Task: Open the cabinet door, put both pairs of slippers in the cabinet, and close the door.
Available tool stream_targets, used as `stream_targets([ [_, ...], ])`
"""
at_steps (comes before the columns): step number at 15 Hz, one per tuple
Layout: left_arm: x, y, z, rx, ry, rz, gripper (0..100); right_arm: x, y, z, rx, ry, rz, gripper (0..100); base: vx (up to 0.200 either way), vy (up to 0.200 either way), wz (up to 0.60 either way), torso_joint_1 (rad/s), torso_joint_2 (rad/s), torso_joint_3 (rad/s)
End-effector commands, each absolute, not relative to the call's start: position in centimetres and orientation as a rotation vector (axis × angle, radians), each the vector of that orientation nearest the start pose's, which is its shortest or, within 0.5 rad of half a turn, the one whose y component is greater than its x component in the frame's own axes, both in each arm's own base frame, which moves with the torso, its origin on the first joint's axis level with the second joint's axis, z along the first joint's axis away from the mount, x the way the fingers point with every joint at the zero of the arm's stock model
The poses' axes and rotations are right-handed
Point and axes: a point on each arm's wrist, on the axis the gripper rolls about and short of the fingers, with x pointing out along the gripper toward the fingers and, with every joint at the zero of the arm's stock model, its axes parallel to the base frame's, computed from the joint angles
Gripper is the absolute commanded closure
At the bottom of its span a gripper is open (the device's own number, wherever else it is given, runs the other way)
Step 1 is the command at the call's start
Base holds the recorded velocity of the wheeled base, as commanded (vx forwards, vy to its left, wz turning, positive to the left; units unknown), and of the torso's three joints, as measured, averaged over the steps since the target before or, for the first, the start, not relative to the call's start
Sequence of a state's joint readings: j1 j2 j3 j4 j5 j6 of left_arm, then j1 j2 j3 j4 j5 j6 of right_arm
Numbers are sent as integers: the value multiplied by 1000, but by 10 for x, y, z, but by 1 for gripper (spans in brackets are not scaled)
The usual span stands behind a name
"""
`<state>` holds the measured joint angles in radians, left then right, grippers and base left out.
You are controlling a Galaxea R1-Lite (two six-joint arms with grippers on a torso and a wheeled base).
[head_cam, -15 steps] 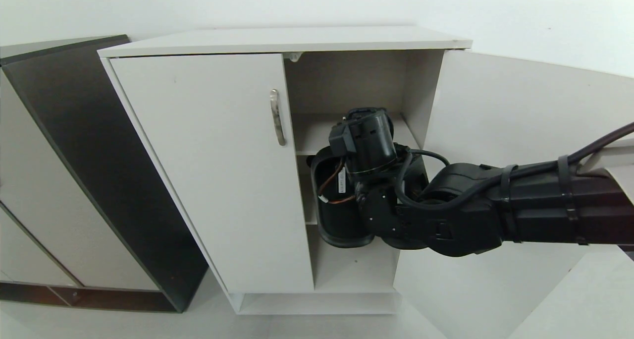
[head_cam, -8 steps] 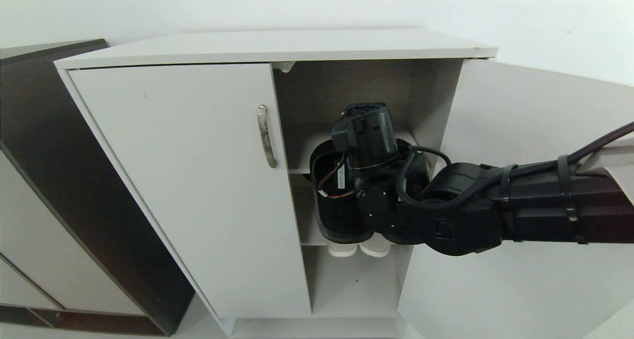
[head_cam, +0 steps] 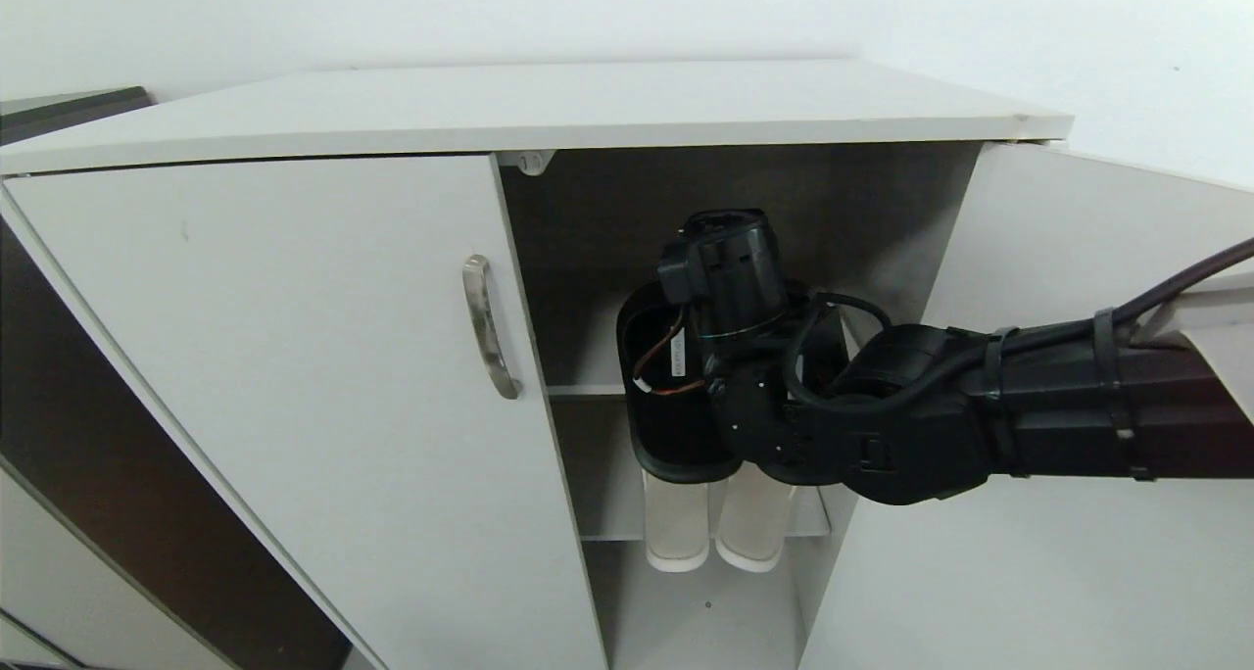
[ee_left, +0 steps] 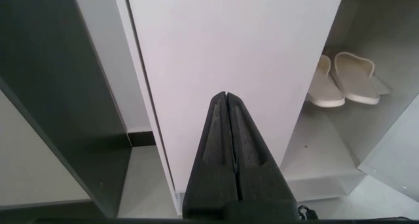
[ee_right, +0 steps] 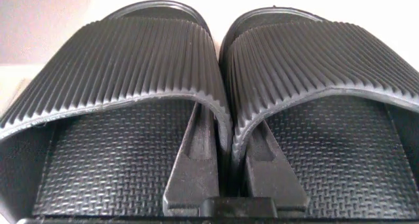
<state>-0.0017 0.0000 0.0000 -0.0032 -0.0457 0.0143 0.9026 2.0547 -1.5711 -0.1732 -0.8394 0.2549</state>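
At cabinet (head_cam: 588,102) open right half, right gripper (ee_right: 229,139) pinches black slippers (ee_right: 131,60) by adjoining inner walls, level with upper shelf (head_cam: 583,392) front edge. Risks: toes snag that edge, pair slips, or knocks white slippers (head_cam: 710,528) overhanging lower shelf. Left gripper (ee_left: 226,139) closed, empty.

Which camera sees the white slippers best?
The left wrist view. Both white slippers lie side by side there, with only part of the left one hidden by the closed door. In the head view just their ends poke out under the black slippers. The right wrist view looks close at the black slippers.
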Motion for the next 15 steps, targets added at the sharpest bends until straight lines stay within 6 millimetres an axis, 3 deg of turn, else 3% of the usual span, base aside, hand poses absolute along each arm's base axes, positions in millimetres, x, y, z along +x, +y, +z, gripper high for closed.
stream_targets([
  [1,-23,-1,76,14,-3,-48,100,273,319,222,17,207,38,100,0,0,0,0,0,0],
  [4,-23,-1,76,14,-3,-48,100,279,319,217,20,211,35,100,0,0,0,0,0,0],
  [8,-23,-1,76,14,-3,-46,100,303,318,213,15,192,11,100,0,0,0,0,0,0],
  [15,-23,-1,76,12,-3,-46,100,324,315,235,9,175,-1,100,0,0,0,0,0,0],
])
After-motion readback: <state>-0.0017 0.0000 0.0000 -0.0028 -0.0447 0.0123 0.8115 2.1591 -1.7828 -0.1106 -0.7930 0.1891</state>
